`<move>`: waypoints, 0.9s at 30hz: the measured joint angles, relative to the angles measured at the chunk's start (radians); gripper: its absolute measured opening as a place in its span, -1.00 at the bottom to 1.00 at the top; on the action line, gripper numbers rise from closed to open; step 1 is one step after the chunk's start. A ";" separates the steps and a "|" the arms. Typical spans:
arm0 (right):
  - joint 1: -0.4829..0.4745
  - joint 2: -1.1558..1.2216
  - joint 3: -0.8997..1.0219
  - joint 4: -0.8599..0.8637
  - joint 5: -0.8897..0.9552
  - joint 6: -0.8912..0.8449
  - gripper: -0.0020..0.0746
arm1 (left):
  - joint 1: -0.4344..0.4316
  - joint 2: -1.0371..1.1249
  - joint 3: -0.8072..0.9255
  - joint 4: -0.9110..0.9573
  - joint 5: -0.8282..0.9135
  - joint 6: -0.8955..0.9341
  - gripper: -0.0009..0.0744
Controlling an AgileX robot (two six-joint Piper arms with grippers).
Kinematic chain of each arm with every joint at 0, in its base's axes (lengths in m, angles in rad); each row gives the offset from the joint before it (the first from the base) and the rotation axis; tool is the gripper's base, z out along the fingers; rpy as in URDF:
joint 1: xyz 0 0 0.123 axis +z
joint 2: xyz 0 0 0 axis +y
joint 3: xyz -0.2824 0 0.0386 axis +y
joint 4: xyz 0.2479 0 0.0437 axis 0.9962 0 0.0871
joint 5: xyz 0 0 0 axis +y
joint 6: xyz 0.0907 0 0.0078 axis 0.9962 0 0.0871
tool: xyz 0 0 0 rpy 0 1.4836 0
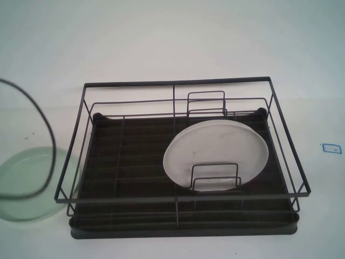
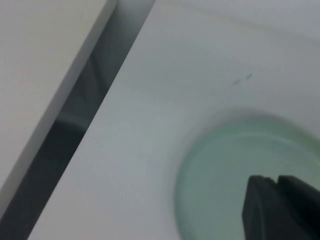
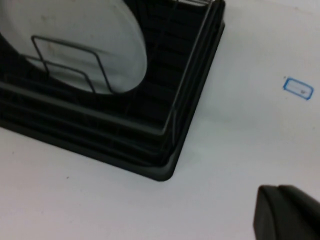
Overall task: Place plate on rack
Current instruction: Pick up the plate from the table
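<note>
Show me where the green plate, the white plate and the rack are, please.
green plate (image 1: 27, 183), high view, its flat middle.
white plate (image 1: 215, 148), high view, its face.
rack (image 1: 178, 82), high view, its top back wire.

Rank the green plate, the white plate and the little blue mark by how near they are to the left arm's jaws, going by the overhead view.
The left gripper hangs shut above the green plate; the right gripper is shut near the rack's right front corner.
1. Green plate: far left, on the table.
2. White plate: propped in the rack's right half.
3. Blue mark: far right.
</note>
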 joint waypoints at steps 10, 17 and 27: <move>0.000 0.000 0.067 0.048 0.046 -0.066 -0.90 | 0.094 0.288 -0.257 -0.307 0.271 0.584 -0.18; 0.000 0.000 0.076 0.063 0.120 -0.066 -0.90 | 0.098 0.465 -0.369 -0.284 0.305 0.588 -0.12; 0.000 0.000 0.076 0.085 0.129 -0.067 -0.90 | 0.097 0.681 -0.472 -0.261 0.288 0.590 -0.12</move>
